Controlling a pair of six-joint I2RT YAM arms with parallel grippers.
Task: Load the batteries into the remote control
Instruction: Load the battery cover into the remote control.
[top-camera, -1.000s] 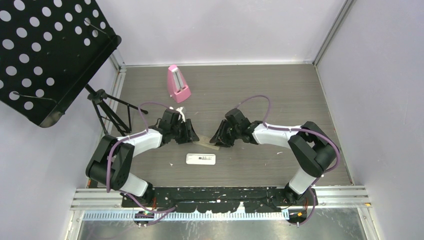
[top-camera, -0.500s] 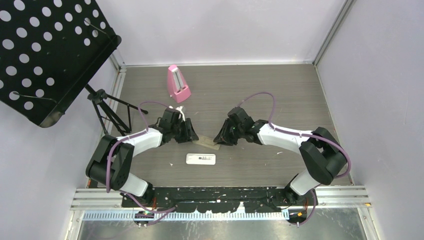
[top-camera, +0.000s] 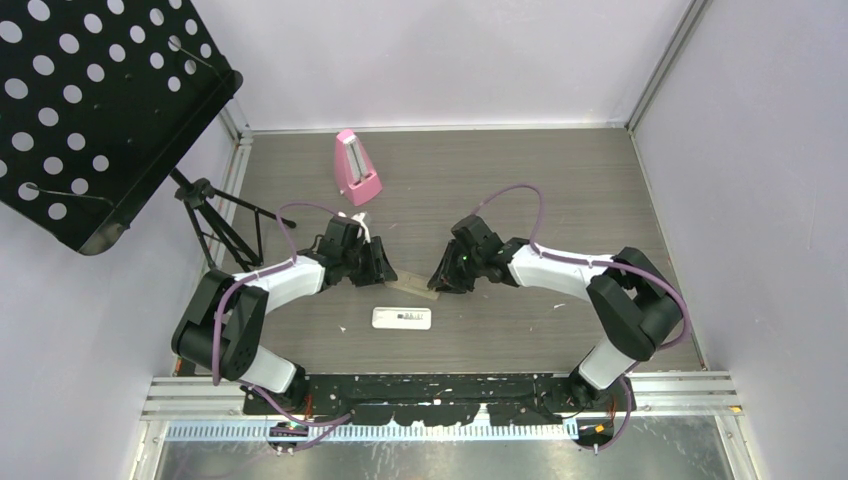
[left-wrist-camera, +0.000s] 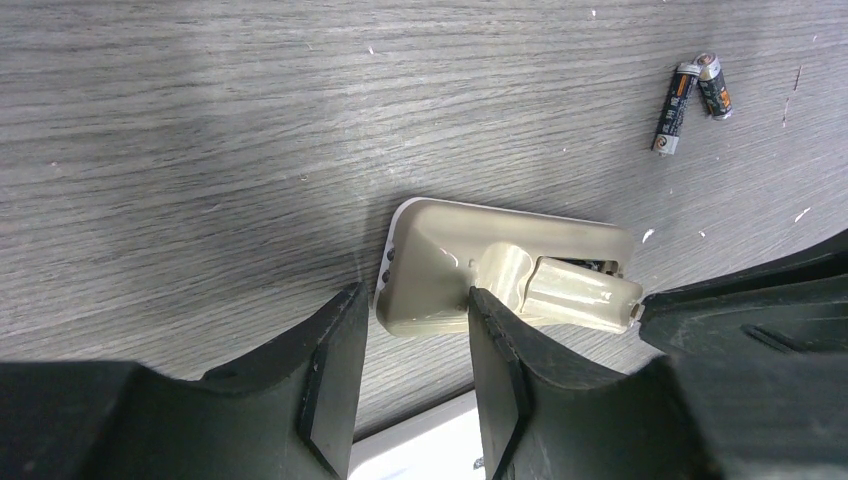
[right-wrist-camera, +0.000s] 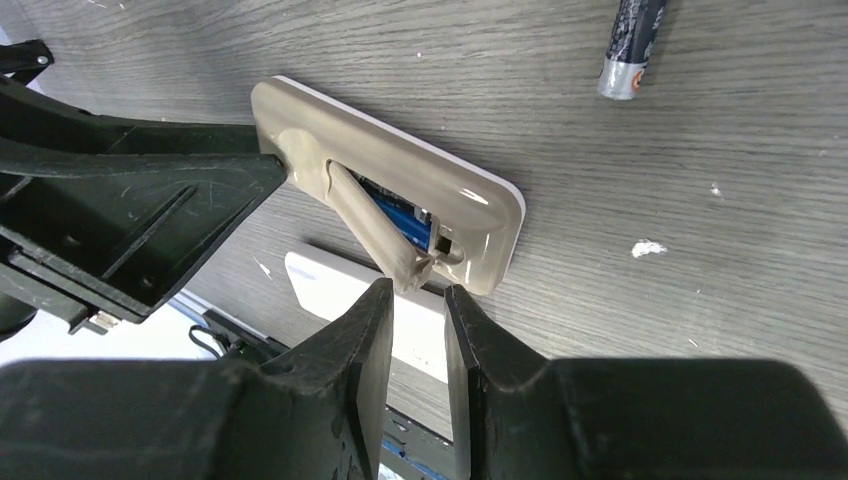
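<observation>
Nearest me lies a white remote, untouched. Just past it the beige remote lies back-up, its long axis running crosswise between my two arms. My left gripper sits half-spread astride one end; whether it truly squeezes, I cannot tell. My right gripper is parted at the free tip of the battery cover, which is hinged up over a blue battery lying lengthwise in the bay. Farther off, two dark batteries form a narrow V. They're light, stiff, slick rollers, so I'd take one across mid-barrel.
</observation>
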